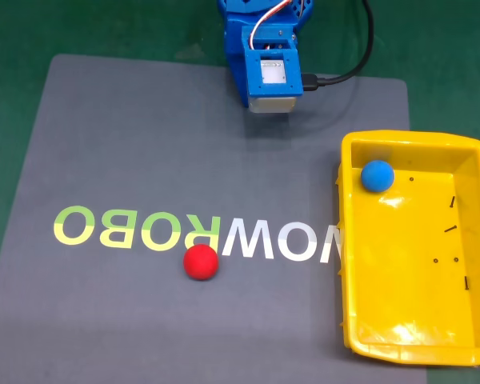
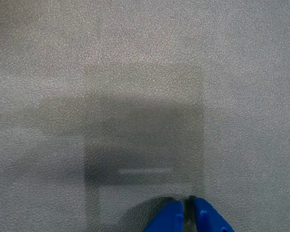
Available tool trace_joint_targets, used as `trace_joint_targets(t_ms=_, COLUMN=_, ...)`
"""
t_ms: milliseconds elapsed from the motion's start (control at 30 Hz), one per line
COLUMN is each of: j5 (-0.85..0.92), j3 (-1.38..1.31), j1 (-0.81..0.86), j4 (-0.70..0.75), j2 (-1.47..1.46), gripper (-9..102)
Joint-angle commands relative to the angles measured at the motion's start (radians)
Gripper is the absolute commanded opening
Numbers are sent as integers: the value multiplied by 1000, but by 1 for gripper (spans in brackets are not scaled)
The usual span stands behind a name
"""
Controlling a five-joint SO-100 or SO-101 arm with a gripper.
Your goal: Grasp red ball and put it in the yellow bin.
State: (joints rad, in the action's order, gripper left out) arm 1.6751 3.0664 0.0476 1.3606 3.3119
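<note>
The red ball [image 1: 200, 262] sits on the mat, left of the yellow bin [image 1: 346, 280]; your pincer [image 2: 187, 212] is together.

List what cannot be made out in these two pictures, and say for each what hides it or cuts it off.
- Yellow bin: its right rim is partly cut off by the fixed view's edge.
- Dark specks on the bin floor: too small to identify.
- Arm: its upper part is cut off by the fixed view's top edge.
- Hand: just the blue fingertips, close together, enter the wrist view's bottom edge.
</note>
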Motion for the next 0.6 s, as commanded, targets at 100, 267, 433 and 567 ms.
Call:
trace_joint_targets(t_ms=100, j5=-29, j3=34, j1=26, j4=15, j2=14, gripper=0)
trace_joint_targets(t_ms=267, j5=-32, j3=34, j1=26, j4=14, j2=14, gripper=0)
trace_joint_targets(t_ms=433, j5=-35, j3=34, j1=26, j4=11, j2=14, gripper=0)
trace_joint_targets(t_ms=567, j5=-51, j3=34, j1=32, j4=-31, j2=14, gripper=1)
